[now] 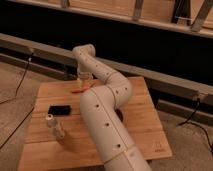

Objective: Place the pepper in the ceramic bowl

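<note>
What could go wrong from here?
The gripper hangs right above the small pepper; a slightly off grasp might nudge it away. The ceramic bowl shows only as a dark sliver behind the arm, so the drop could miss. The clear container stands close beside the arm and may get knocked.

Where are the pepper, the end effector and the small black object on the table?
pepper (pixel 78 90): camera view, its orange middle.
end effector (pixel 84 82): camera view, its lower tip, just above the pepper at the far side of the table (pixel 142 120).
black object (pixel 59 109): camera view, its flat top.
</note>
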`<state>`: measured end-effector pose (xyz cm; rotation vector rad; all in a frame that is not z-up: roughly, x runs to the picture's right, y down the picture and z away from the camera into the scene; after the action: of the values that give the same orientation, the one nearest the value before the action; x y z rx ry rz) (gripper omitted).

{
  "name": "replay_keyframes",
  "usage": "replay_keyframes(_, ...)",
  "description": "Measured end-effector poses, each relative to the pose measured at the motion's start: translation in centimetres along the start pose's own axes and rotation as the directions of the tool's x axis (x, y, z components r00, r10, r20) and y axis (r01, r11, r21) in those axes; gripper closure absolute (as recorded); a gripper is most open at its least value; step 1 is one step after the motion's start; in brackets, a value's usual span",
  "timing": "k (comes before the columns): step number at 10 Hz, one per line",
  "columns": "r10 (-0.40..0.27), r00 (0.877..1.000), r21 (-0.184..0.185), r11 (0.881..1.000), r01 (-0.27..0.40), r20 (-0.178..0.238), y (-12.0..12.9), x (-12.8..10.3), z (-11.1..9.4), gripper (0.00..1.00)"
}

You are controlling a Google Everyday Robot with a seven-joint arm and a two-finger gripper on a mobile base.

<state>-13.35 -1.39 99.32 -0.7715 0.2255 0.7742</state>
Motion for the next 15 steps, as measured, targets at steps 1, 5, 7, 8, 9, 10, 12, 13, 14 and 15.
replay_keyframes(1,-0.019,1.0,-0.001,1.0,0.019,-0.001,0.2,-0.3,0.4,0.35)
replay_keyframes(5,-0.043,0.999,-0.014,0.999,0.043,-0.006,0.7,-0.9,1.7,0.35)
replay_keyframes(7,-0.014,1.0,-0.017,1.0,0.014,-0.01,0.7,-1.0,2.1,0.35)
replay_keyframes(8,0.02,1.0,-0.014,1.0,-0.02,-0.016,0.8,-1.0,2.1,0.35)
replay_keyframes(9,0.031,0.999,-0.013,0.999,-0.031,-0.018,0.9,-1.1,2.1,0.35)
replay_keyframes(10,0.056,0.998,-0.01,0.998,-0.056,-0.023,1.0,-1.2,2.1,0.35)
replay_keyframes(12,0.101,0.994,-0.003,0.995,-0.101,-0.031,1.3,-1.3,2.2,0.35)
replay_keyframes(13,0.12,0.992,0.001,0.993,-0.12,-0.035,1.4,-1.4,2.2,0.35)
replay_keyframes(14,0.141,0.989,0.004,0.99,-0.141,-0.039,1.5,-1.4,2.3,0.35)
replay_keyframes(15,0.16,0.986,0.008,0.987,-0.16,-0.042,1.7,-1.5,2.3,0.35)
